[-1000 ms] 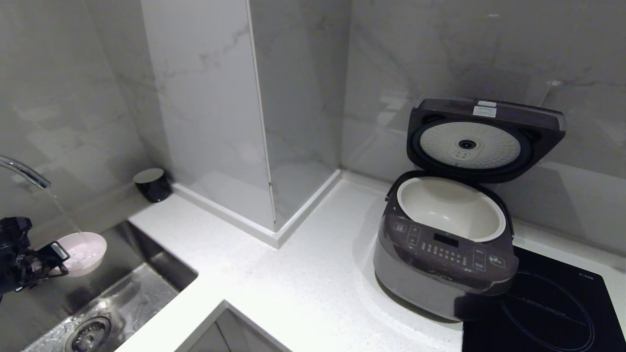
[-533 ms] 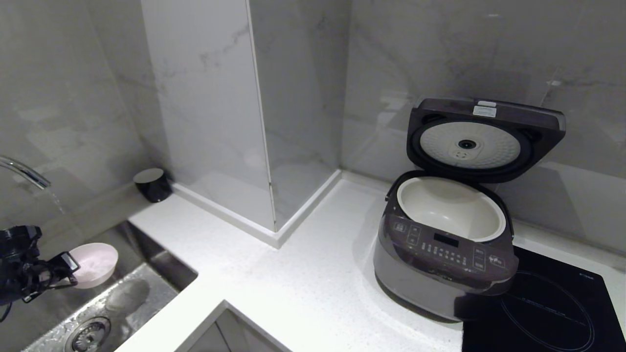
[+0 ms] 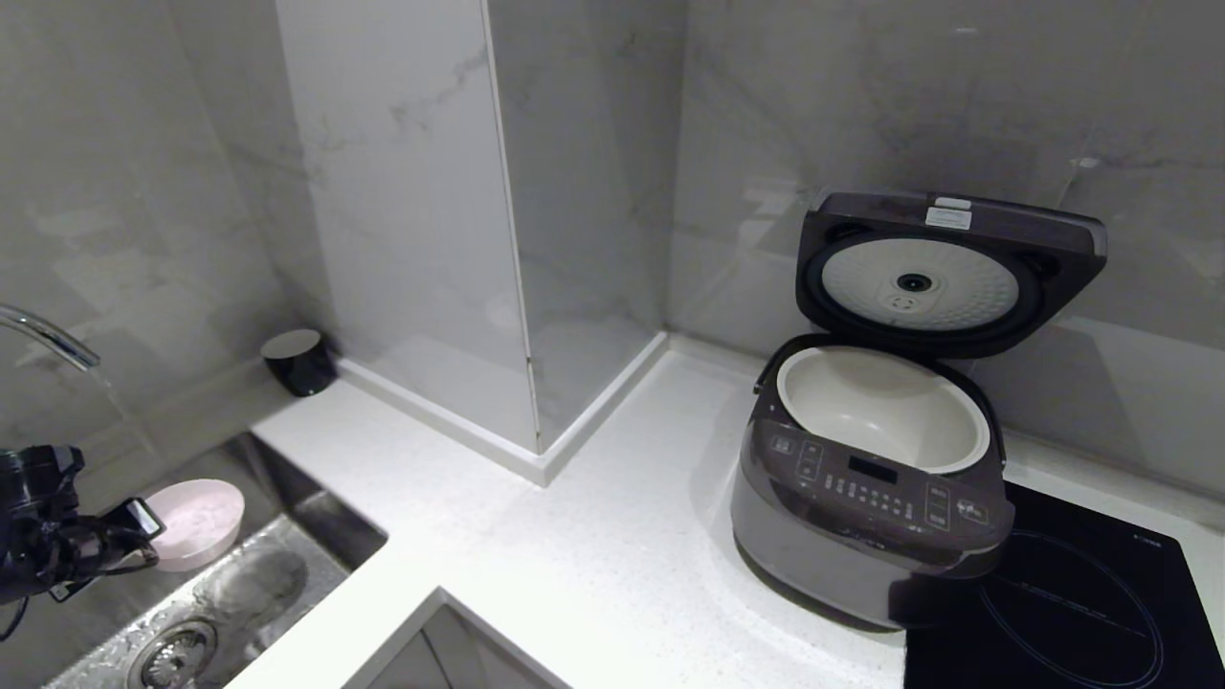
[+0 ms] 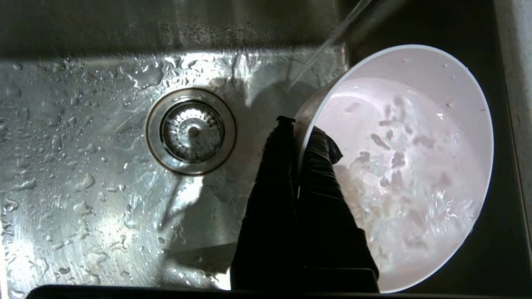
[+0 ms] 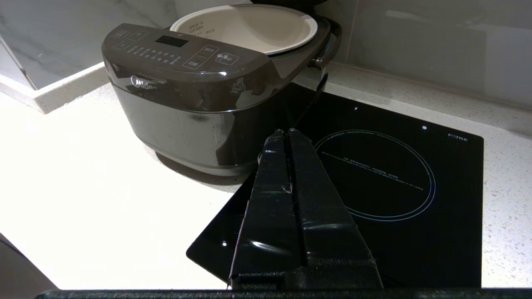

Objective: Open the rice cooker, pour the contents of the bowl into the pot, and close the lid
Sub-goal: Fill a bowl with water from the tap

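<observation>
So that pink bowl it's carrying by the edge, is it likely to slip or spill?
Possibly. The left gripper pinches only the rim of the bowl, and droplets show on its wall, so it may be slippery. The water inside probably makes it heavier and sloshy; tilting could spill it into the sink.

You have a brushed steel sink, wet and beaded with droplets; the bowl above it looks like smooth, faintly glossy plastic; right of the sink, the counter is speckled white stone, polished; on it, the rice cooker wears mirror-glossy dark plastic; beside the cooker, the hob is glossy black glass.
</observation>
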Motion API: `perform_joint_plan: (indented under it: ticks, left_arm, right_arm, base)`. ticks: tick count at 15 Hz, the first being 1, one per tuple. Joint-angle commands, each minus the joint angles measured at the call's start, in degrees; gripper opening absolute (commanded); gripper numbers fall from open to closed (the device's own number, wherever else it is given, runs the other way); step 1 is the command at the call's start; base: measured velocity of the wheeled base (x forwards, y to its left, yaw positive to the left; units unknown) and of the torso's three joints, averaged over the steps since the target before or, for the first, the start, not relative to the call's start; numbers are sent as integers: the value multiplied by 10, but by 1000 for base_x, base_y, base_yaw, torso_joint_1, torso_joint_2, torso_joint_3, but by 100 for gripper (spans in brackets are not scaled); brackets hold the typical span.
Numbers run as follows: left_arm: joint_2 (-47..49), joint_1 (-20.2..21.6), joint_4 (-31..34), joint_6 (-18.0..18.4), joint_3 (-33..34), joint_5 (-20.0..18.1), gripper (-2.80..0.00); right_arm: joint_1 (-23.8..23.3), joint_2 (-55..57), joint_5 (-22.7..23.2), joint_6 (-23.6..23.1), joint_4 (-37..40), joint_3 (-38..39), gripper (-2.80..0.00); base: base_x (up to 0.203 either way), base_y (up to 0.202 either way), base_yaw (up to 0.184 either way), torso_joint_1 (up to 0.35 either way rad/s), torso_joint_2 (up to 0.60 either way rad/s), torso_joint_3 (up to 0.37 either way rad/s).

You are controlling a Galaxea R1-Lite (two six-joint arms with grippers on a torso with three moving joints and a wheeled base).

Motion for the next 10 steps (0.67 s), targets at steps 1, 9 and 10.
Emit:
perform_joint_plan:
  ticks: [1,9,10]
  left_arm:
    - [-10,-3,-3,-2,10,0,-280]
    - [-35,-37,-2,-24,58,-20,-280]
    - [-43,-43,-2,-25,65,-20,-280]
  right_arm:
    - [0,0,0,0,0,0,-280]
    - [0,0,0,0,-1,0,-280]
    - [0,0,0,0,0,0,-280]
  base:
    - [0,0,0,0,0,0]
    - [0,0,0,0,0,0]
    - [0,0,0,0,0,0]
